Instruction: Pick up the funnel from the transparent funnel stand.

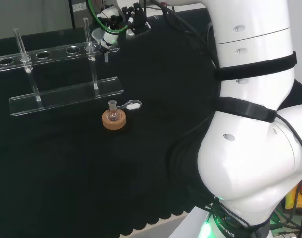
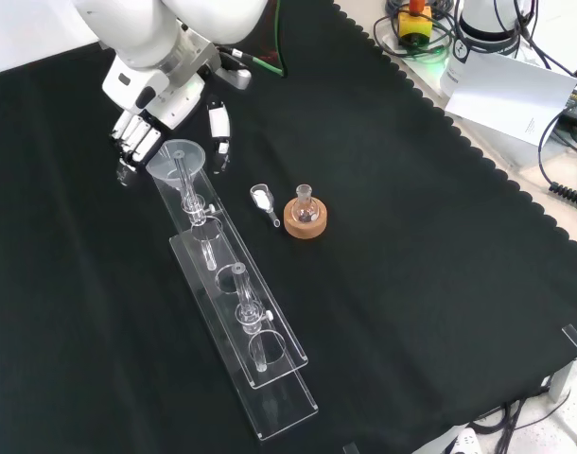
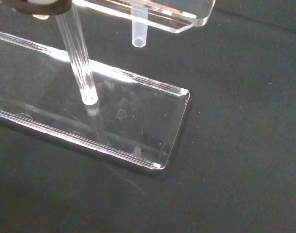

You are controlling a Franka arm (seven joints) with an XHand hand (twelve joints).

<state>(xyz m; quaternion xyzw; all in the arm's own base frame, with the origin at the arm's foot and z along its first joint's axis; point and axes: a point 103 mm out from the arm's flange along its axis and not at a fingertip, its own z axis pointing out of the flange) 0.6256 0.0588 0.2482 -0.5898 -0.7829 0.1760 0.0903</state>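
Funnel (image 2: 176, 156): seated in the far end hole of the clear stand (image 2: 239, 312), front view. Robot hand (image 2: 142, 132): just behind the funnel, fingers partly curled, holding nothing. Small flask (image 2: 305, 202) on cork ring (image 2: 305, 219) to the right.

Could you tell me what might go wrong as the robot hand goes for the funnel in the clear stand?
The robot hand sits right at the funnel, whose stem hangs through a hole in the funnel stand; a tilted lift could catch the stem and drag the stand. The stand's upright post is close beside the funnel, so fingers may bump it. The small flask on its cork ring stands nearby and could be knocked.
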